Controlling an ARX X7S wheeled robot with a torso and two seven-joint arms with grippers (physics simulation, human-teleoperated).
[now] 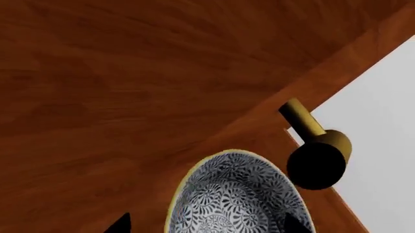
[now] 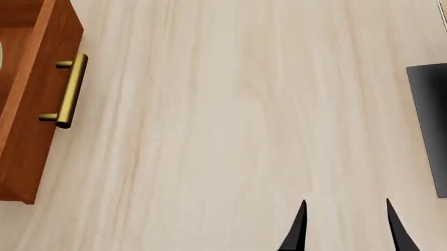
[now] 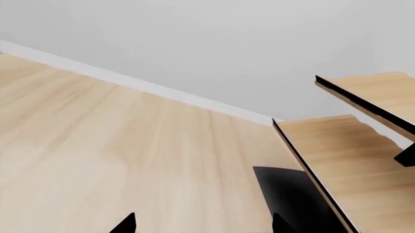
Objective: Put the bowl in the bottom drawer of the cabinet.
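The bowl (image 1: 236, 194), white with a dense blue-grey floral pattern, shows in the left wrist view against the cabinet's reddish-brown wood (image 1: 129, 73), close beside a brass bar handle (image 1: 314, 153). My left gripper (image 1: 207, 225) is open. One fingertip stands clear of the bowl's rim and the other shows over its inside. In the head view a drawer (image 2: 31, 110) with a brass handle (image 2: 68, 90) is pulled out at the left edge. I cannot tell whether it is the bottom drawer. My right gripper (image 2: 346, 227) hangs open and empty over the table, far from the drawer.
A pale wooden table (image 2: 231, 115) fills the head view. A black base (image 2: 429, 125) lies at its right edge. In the right wrist view it (image 3: 292, 199) carries a pale wooden rack (image 3: 363, 145). A grey wall (image 3: 227, 43) stands behind.
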